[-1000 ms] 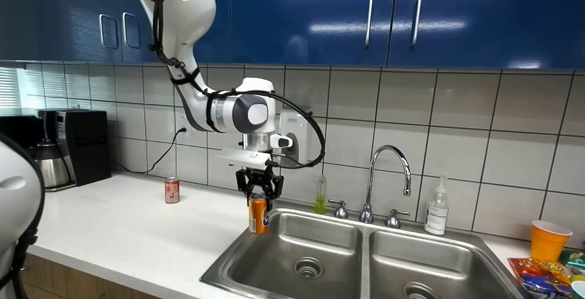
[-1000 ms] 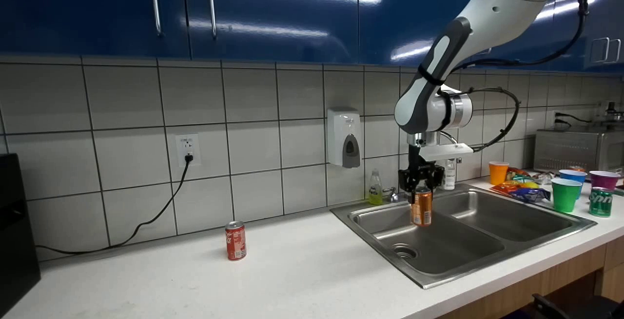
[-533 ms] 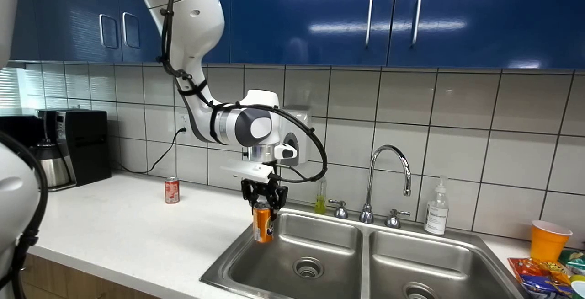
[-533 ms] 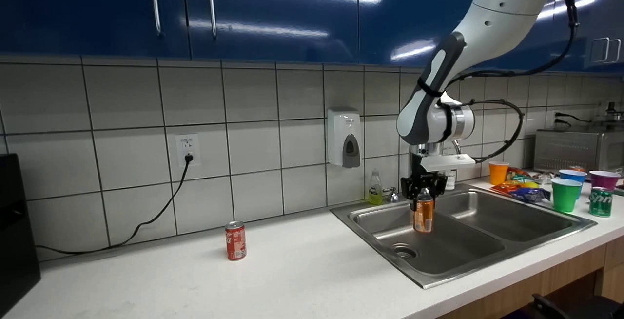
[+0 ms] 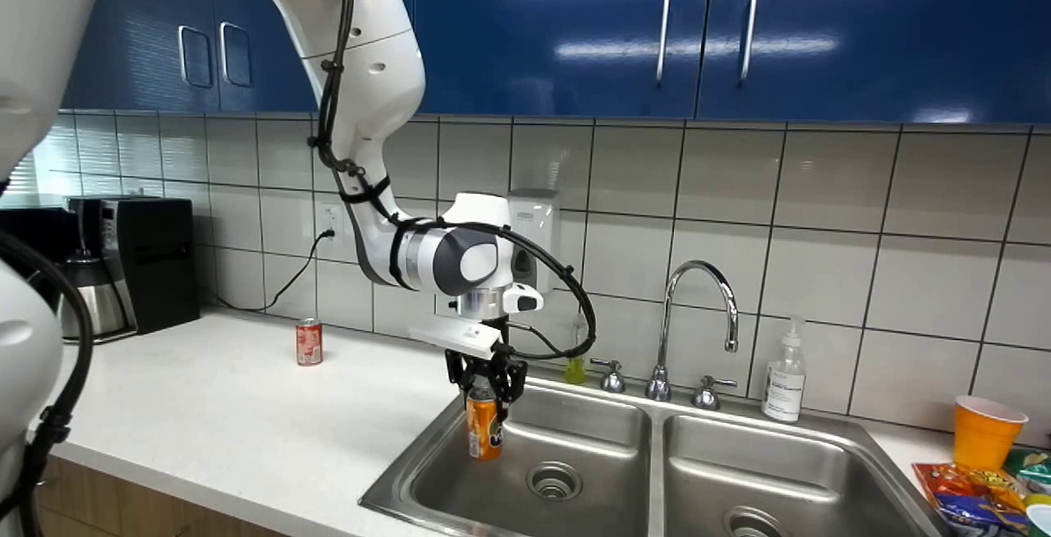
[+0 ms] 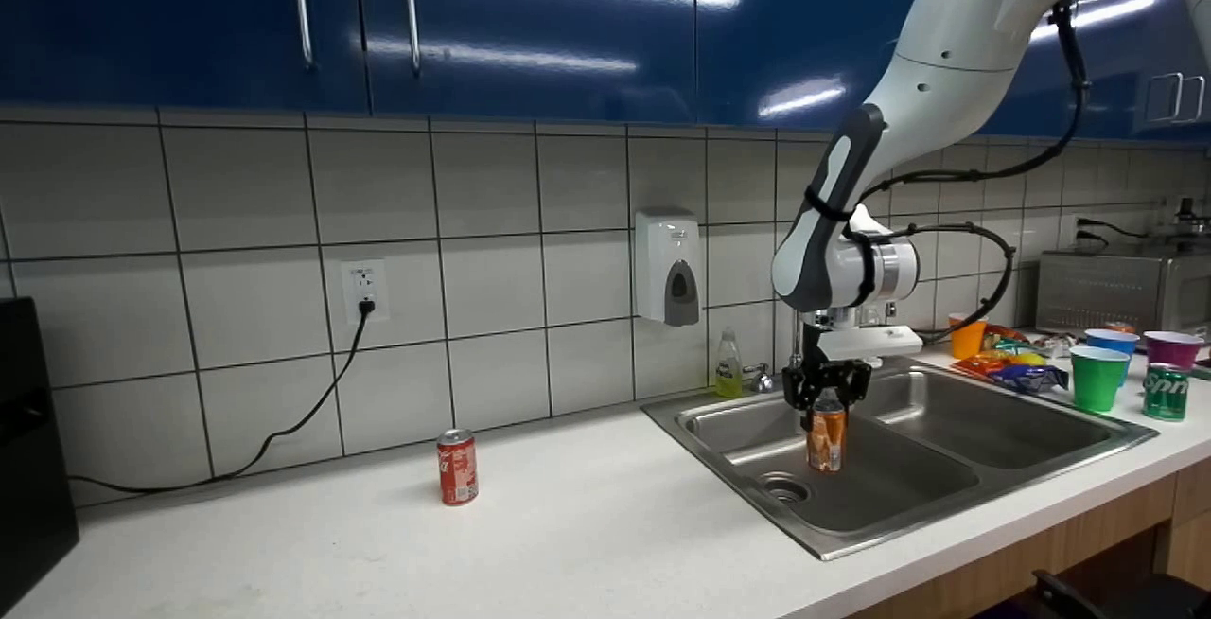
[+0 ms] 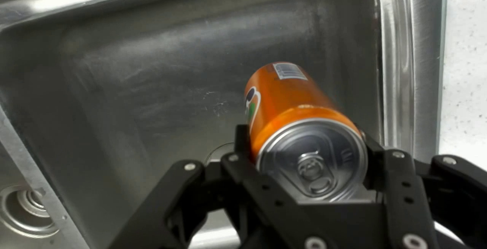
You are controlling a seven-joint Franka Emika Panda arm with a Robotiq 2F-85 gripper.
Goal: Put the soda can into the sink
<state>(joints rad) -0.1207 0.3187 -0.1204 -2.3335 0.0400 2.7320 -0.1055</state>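
Note:
The orange soda can (image 5: pixel 483 432) with its silvery top is upright between the fingers of my gripper (image 5: pixel 488 407). In an exterior view the can (image 6: pixel 827 441) is just below my gripper (image 6: pixel 827 405). In the wrist view the fingers of my gripper (image 7: pixel 304 141) press both sides of the can (image 7: pixel 291 93) near its top. The can is over the basin of the sink (image 5: pixel 656 471) farther from the faucet's far side, near the counter with the red can. The sink rim (image 6: pixel 733 475) is beside it. The can's bottom is above the basin floor.
A red can (image 5: pixel 309 343) stands on the counter (image 6: pixel 587 515). The chrome faucet (image 5: pixel 698 274) rises behind the sink's divider. A soap bottle (image 5: pixel 785 381) is behind the sink. Cups such as the green cup (image 6: pixel 1096 380) and snack bags (image 6: pixel 1029 378) lie beyond the sink.
My gripper has moved down, and slightly toward the middle of the sink, with the orange can still in its fingers. The red can has not moved.

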